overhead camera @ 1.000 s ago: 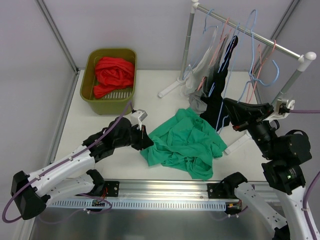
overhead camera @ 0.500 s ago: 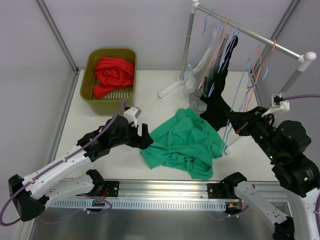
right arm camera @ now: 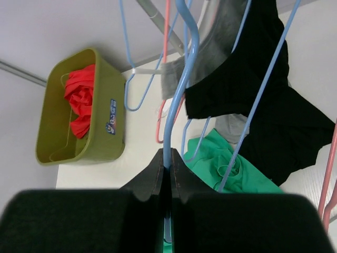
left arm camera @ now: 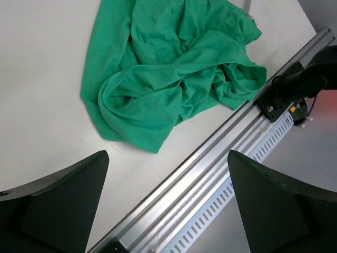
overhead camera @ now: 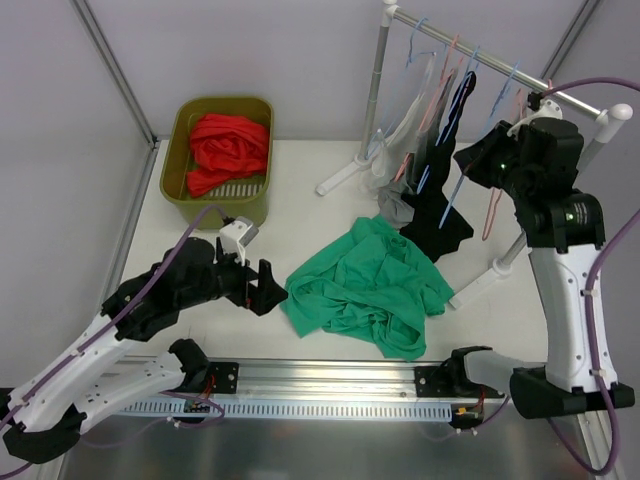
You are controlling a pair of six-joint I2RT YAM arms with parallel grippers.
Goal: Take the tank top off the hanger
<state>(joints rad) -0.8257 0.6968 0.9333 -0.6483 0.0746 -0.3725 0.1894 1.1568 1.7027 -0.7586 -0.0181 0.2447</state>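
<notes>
The green tank top (overhead camera: 365,285) lies crumpled on the white table, off any hanger; it also fills the top of the left wrist view (left arm camera: 174,68). My left gripper (overhead camera: 262,290) is open just left of its edge, touching nothing, its fingers (left arm camera: 58,205) spread wide over the table. Up by the clothes rack, my right gripper (overhead camera: 468,160) is shut on a bare light-blue hanger (right arm camera: 181,79), whose wire runs up out of the closed jaws (right arm camera: 167,158).
An olive basket (overhead camera: 200,210) holding red cloth stands at the back left. The rack (overhead camera: 520,85) at the back right carries black (overhead camera: 440,215) and grey garments and several blue and pink hangers. A metal rail (overhead camera: 330,375) runs along the near edge.
My left gripper opened and drew back to the left. My right arm moved lower, carrying the blue hanger to the rack's bar.
</notes>
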